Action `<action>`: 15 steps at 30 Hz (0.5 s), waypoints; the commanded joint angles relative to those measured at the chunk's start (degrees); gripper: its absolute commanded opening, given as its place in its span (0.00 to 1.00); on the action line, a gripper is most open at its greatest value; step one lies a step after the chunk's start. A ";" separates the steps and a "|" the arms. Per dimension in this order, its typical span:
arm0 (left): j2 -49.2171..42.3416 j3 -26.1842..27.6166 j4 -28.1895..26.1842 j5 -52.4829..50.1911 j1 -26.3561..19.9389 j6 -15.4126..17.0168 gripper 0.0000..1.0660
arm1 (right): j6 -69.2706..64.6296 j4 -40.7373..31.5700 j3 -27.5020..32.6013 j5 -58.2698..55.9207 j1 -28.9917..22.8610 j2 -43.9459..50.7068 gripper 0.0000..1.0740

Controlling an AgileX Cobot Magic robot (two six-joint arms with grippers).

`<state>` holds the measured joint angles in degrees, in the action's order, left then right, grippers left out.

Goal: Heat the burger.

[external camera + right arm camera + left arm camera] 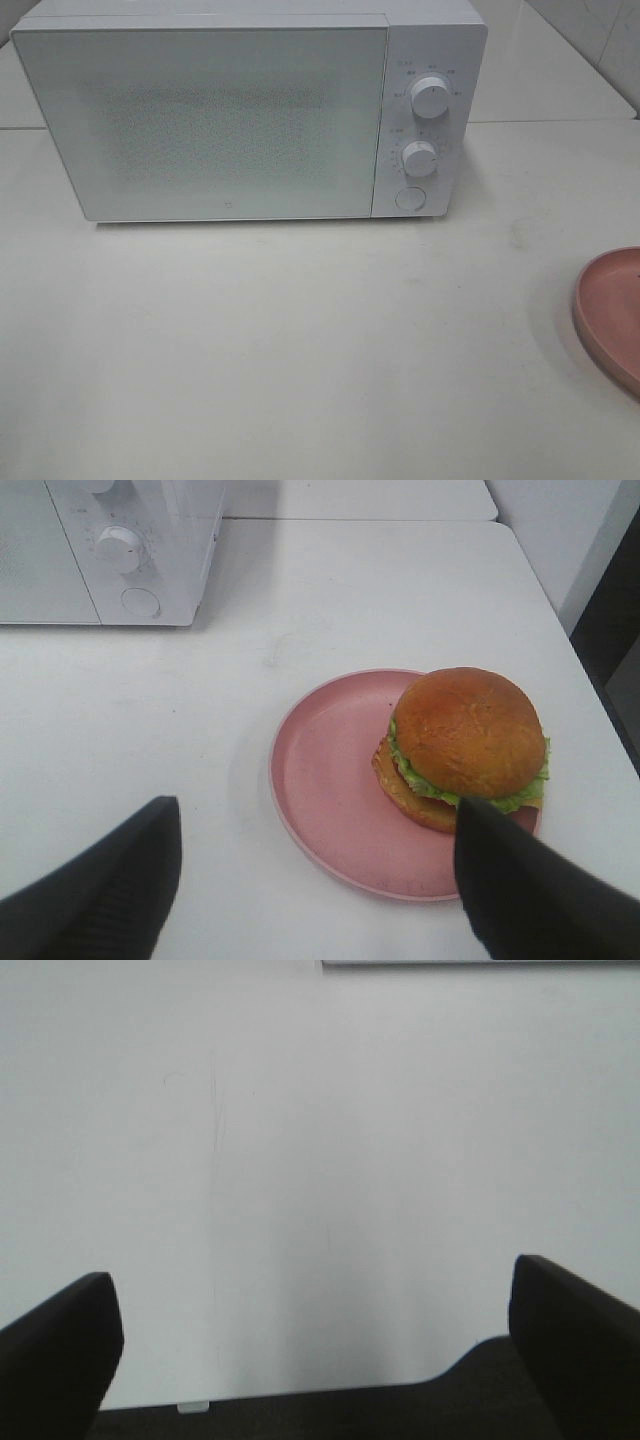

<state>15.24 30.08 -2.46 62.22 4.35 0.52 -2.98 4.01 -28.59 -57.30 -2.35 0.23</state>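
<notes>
The burger, with a golden-brown bun and green lettuce, sits on a round pink plate in the right wrist view. My right gripper is open above the table, with one finger tip overlapping the burger's near edge in the picture. In the high view only the plate's rim shows at the right edge; the burger is out of that frame. The white microwave stands at the back with its door shut. My left gripper is open over bare white table near its front edge.
The microwave has two knobs and a round button on its right panel. The table's right edge runs close to the plate. A tiled wall rises behind.
</notes>
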 commanded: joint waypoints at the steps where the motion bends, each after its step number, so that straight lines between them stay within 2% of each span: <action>1: -4.58 -0.23 0.29 -0.80 -0.11 -0.52 0.93 | 0.57 0.06 0.06 0.23 0.40 1.66 0.69; 15: -16.04 -0.23 0.11 -0.80 -0.11 -0.52 0.93 | 0.57 0.06 0.06 0.23 0.40 1.66 0.69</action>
<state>0.34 30.02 -2.46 62.05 4.35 0.00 -2.98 4.01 -28.59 -57.30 -2.35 0.23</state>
